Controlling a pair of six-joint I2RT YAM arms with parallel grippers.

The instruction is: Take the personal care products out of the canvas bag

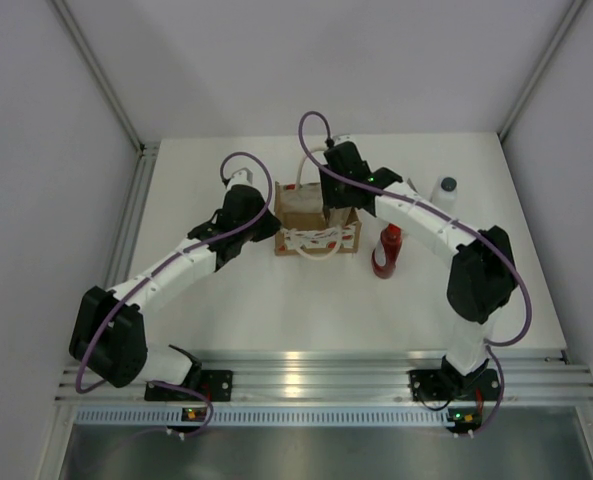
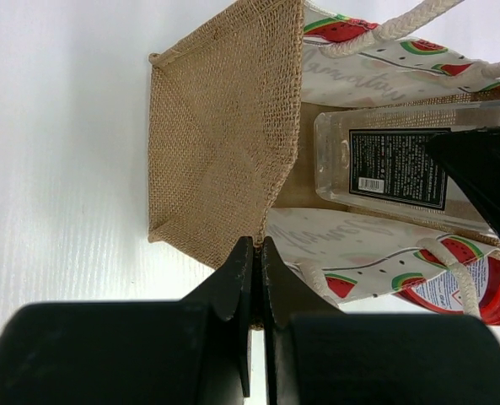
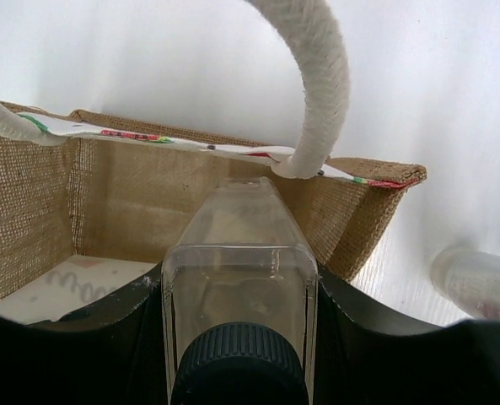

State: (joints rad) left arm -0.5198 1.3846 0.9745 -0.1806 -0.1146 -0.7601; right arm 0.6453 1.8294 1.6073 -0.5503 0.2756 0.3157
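The canvas bag (image 1: 316,240) stands open at mid-table, also seen in the left wrist view (image 2: 224,135) and the right wrist view (image 3: 115,194). My left gripper (image 1: 270,226) (image 2: 257,242) is shut on the bag's left burlap edge. My right gripper (image 1: 334,205) (image 3: 239,291) reaches into the bag from above, shut on the pale translucent bottle with a dark cap (image 3: 237,253) (image 2: 384,164), still within the bag's mouth. The red bottle (image 1: 386,250) (image 2: 498,287) stands on the table just right of the bag. A white-grey container with a dark top (image 1: 446,188) (image 3: 477,283) stands farther right.
The cream rope handles (image 3: 321,76) (image 1: 311,165) arch over the bag's mouth beside my right gripper. Grey walls close in the white table (image 1: 226,300) at the back and on both sides. An aluminium rail (image 1: 316,375) runs along the near edge.
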